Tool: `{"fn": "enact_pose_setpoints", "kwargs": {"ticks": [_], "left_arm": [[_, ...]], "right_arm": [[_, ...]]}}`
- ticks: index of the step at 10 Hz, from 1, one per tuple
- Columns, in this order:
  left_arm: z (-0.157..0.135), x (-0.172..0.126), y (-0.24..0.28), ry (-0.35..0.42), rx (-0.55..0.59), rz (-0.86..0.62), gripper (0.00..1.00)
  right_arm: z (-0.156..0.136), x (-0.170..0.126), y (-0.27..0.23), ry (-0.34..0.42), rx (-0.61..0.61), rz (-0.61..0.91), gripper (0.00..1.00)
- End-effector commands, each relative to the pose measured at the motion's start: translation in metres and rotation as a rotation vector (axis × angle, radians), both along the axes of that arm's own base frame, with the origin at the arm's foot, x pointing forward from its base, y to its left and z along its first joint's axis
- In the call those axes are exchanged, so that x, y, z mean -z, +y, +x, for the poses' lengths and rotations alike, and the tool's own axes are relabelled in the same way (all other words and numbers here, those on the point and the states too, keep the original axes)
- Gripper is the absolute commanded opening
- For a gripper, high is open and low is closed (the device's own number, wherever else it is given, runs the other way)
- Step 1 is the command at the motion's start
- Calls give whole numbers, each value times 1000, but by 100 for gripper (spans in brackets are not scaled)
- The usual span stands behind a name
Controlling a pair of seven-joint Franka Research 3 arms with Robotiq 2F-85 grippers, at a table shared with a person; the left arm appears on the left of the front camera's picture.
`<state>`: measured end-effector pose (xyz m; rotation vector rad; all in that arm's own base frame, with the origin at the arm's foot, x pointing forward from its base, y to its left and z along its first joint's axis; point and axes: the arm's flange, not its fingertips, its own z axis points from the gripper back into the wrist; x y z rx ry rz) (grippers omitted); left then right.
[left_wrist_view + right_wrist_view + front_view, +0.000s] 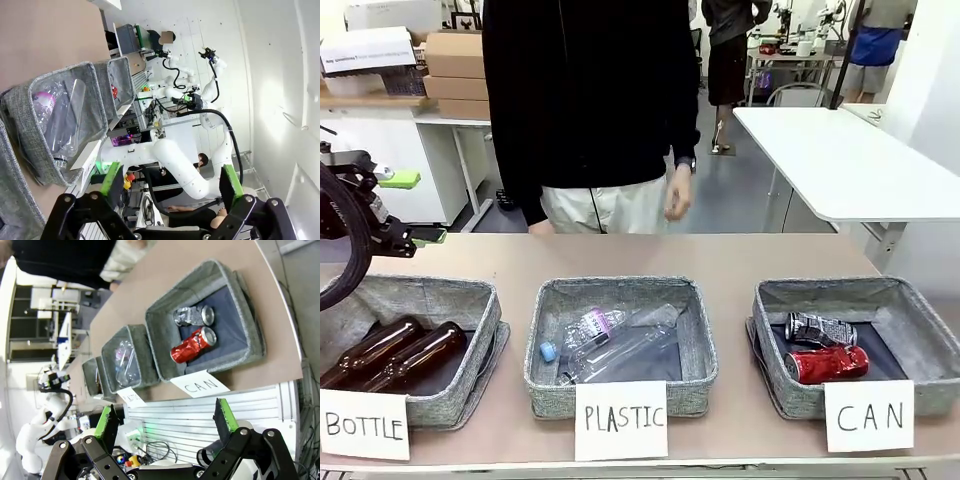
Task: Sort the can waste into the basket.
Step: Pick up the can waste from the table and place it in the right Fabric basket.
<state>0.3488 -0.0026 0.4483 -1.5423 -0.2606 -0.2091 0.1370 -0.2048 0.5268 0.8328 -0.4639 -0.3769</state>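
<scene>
The red can and the black-and-silver patterned can lie side by side inside the grey basket behind the white "CAN" card. My left gripper hangs open at the far left, above the "BOTTLE" basket, with nothing between its green pads. In the left wrist view the left gripper is open on empty air. My right gripper is open and raised well above the table, off the can basket's card side.
The middle basket carded "PLASTIC" holds clear plastic bottles. The left basket carded "BOTTLE" holds two brown glass bottles. A person in black stands at the far edge, a hand hanging near the table.
</scene>
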Motion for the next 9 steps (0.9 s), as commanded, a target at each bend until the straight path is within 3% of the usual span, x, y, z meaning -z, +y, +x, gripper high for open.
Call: {"fn": "enact_pose_setpoints", "kwargs": {"ticks": [1,9], "left_arm": [[-2,-1,2,3,9,12,100],[-2,-1,2,3,9,12,100]], "right_arm": [[-3,0,0,-3,5,-2,100],[-3,0,0,-3,5,-2,100]]}}
